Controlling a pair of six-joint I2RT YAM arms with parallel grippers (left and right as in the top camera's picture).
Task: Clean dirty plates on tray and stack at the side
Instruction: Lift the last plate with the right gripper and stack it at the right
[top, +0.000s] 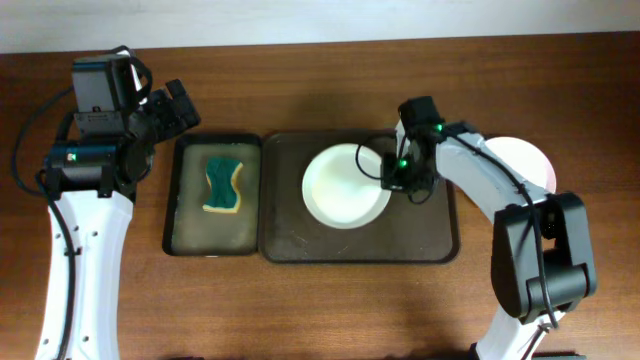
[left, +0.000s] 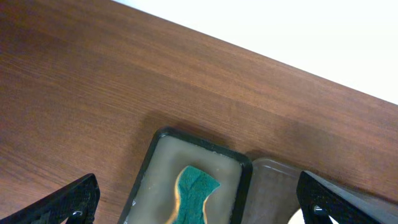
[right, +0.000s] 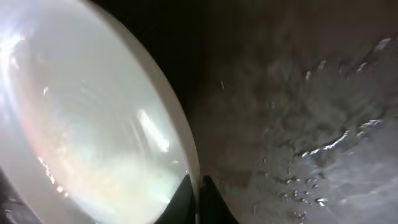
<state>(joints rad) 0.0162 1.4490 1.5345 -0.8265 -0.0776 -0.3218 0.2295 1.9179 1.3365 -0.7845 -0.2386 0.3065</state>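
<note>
A pale plate (top: 345, 187) lies on the dark brown tray (top: 290, 240) in the overhead view. My right gripper (top: 392, 178) is shut on the plate's right rim; the right wrist view shows both fingertips (right: 197, 198) pinching the rim of the plate (right: 81, 130), with the wet tray floor (right: 298, 124) beside it. A white plate (top: 525, 160) rests on the table at the right, partly under my right arm. My left gripper (top: 175, 105) is open and empty, hovering above the far end of the black tray (left: 146, 168). A third plate is not visible.
A green and yellow sponge (top: 224, 183) lies in the narrow black tray (top: 180, 230), left of the brown tray; it also shows in the left wrist view (left: 191, 194). Bare wooden table (top: 300, 310) surrounds both trays.
</note>
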